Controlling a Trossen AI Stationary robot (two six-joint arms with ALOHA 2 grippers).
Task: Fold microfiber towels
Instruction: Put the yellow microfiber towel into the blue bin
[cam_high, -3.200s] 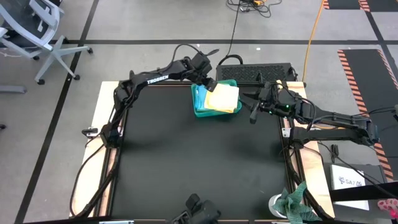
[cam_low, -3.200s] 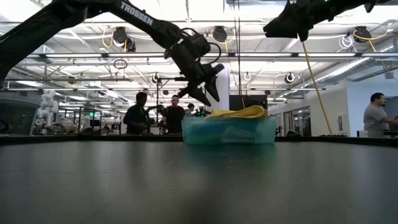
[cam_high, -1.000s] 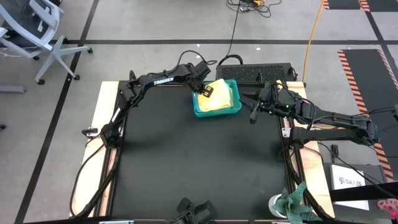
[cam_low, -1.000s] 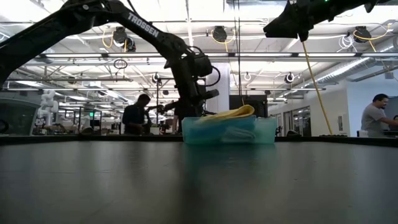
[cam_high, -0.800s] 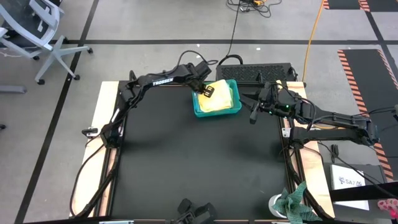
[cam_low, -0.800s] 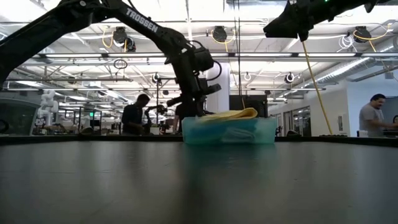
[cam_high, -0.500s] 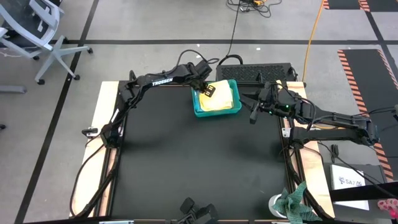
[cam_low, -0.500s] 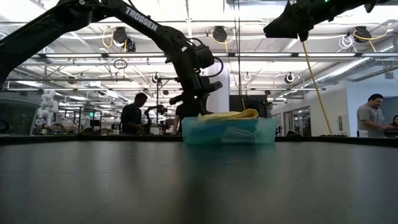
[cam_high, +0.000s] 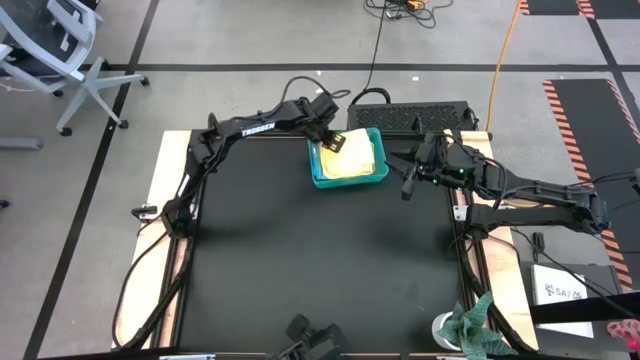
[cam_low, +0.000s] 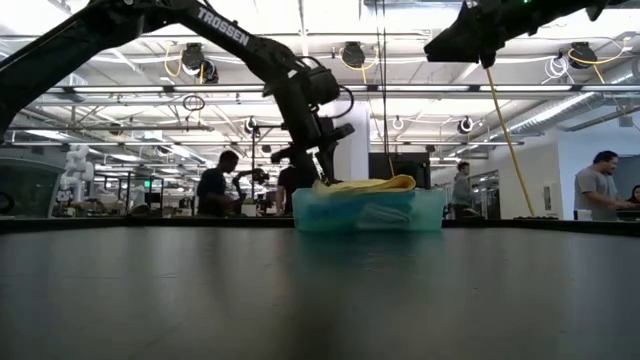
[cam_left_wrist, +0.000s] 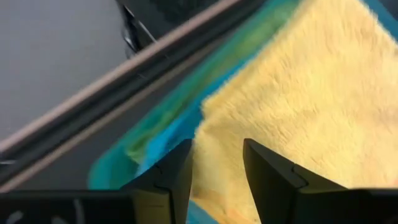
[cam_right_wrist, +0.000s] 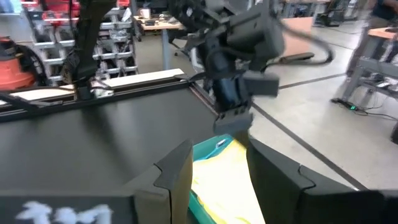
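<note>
A yellow microfiber towel lies folded on top of the pile in the teal tray at the table's far edge. In the low view the yellow towel bulges above the tray's rim. A blue cloth edge shows under the yellow towel. My left gripper hangs open just above the towel's left end, slanting down, its fingers on either side of the towel's edge. My right gripper waits open in the air to the right of the tray.
A black ribbed box stands behind the tray at the far edge. A mottled green rag and a white cup sit at the near right corner. The black mat lies bare in front of the tray. People stand in the room beyond.
My left gripper has closed a little and moved down to the yellow towel at the tray's left side. The towel has settled flatter onto the pile in the tray.
</note>
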